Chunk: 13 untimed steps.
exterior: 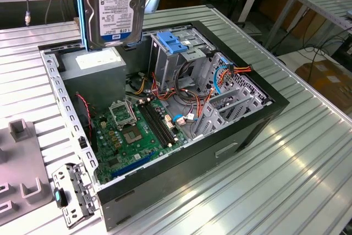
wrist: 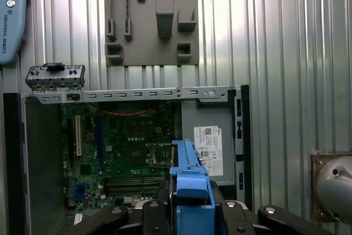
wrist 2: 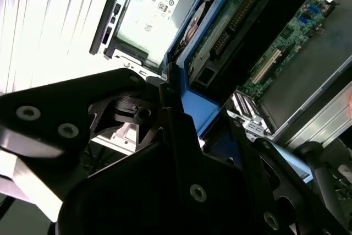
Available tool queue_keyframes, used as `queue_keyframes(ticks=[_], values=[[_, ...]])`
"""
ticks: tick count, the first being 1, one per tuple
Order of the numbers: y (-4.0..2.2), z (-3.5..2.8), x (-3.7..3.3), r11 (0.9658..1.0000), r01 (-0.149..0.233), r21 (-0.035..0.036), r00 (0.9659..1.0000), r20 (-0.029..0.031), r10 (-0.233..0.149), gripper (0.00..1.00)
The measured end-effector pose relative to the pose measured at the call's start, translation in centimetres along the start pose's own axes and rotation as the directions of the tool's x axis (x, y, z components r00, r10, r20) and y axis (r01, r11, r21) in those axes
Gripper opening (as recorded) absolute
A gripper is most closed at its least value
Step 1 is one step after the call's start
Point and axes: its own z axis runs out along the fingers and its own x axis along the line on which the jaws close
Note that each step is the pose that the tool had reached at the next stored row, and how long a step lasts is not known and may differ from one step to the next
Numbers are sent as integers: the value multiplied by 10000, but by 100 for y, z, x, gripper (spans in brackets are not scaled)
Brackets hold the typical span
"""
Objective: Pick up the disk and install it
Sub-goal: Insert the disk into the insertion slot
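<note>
Disk, silver-grey, label facing out, blue side rails, upright in mid-air above grey power supply of open computer case, gripper clamped on disk's blue rail, green motherboard below, ribbed metal table.

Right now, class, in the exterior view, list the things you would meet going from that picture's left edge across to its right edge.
Grey fixture plate → disk, held up above the open computer case → blue bracket → orange and red cables → brown box.
</note>
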Motion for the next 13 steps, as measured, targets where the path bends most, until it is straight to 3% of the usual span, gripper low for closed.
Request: queue_keyframes(ticks=[13], values=[[-4, -1, 82, 10000, 0, 1, 10000, 1, 0, 37]])
